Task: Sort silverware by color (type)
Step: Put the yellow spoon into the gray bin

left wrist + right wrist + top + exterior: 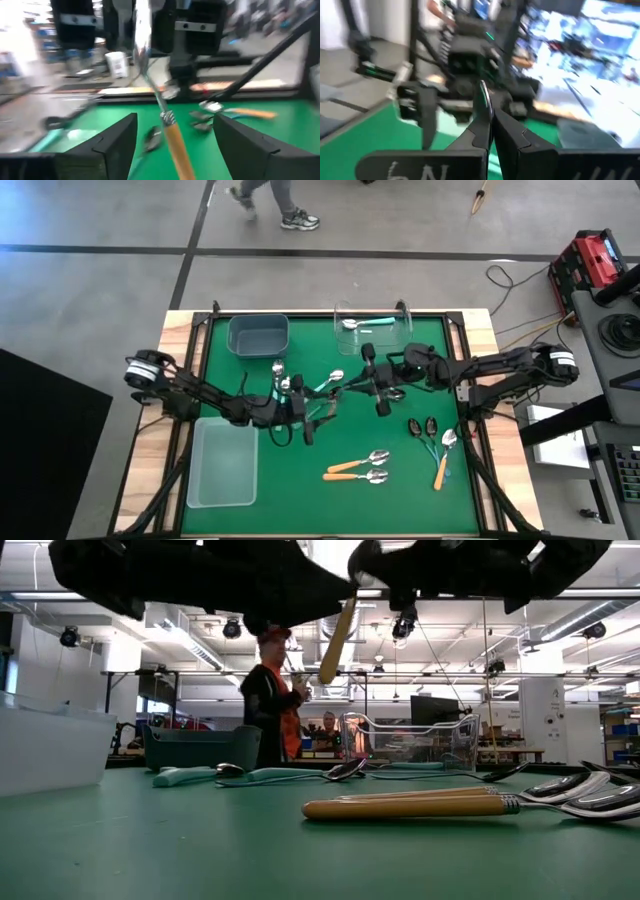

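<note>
Above table (300, 500) centre, right pincer (487, 131) clenched on orange-handled spoon (172, 137); left pincer (172, 145) released around handle. 1 teal spoon (367, 323) binned; about 10 spoons (358, 470) unsorted, task early.

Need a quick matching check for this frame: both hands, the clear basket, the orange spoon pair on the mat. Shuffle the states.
Things:
1. left hand
2. right hand
3. clear basket
4. two orange-handled spoons

States:
A. lying side by side on the green mat
B. shut on the raised orange-handled spoon
C. open
D. contains a teal-handled spoon

Pairs: 1-C, 2-B, 3-D, 4-A
</note>
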